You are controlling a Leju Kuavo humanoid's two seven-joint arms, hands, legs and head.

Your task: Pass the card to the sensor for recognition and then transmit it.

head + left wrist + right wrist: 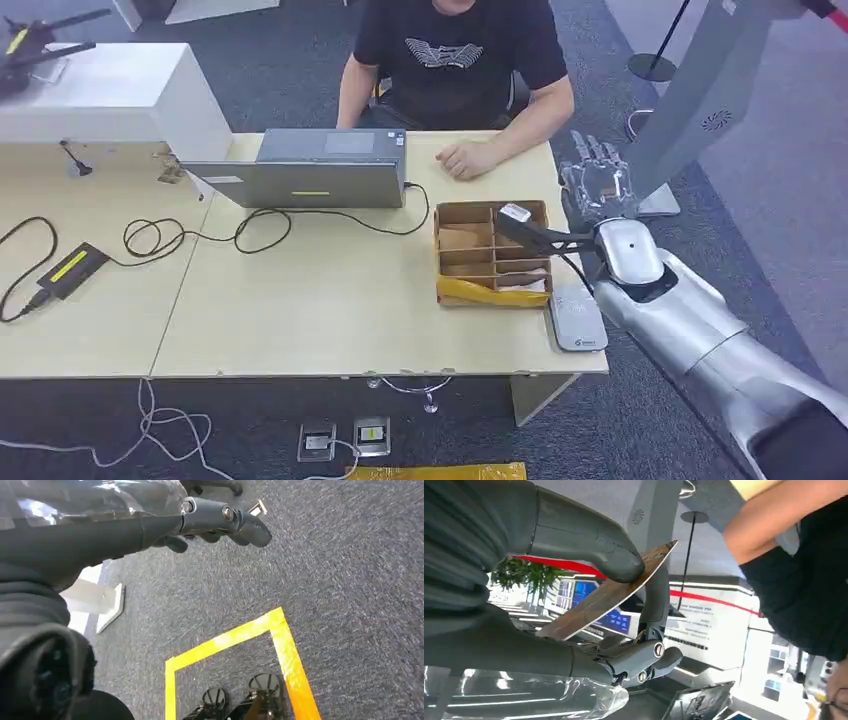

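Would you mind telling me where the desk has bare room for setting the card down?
The widest bare patch lies between the laptop with its cable, the cardboard tray and the near table edge. It is crowded at the right end, around the tray, the grey sensor pad, the right hand and the person's hand.

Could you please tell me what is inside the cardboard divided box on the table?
The cardboard divided box has several compartments. Brownish cards lie in its left compartments, and yellow tape or wrapping lies across its near edge. A black camera mount on the right arm covers part of the right compartments.
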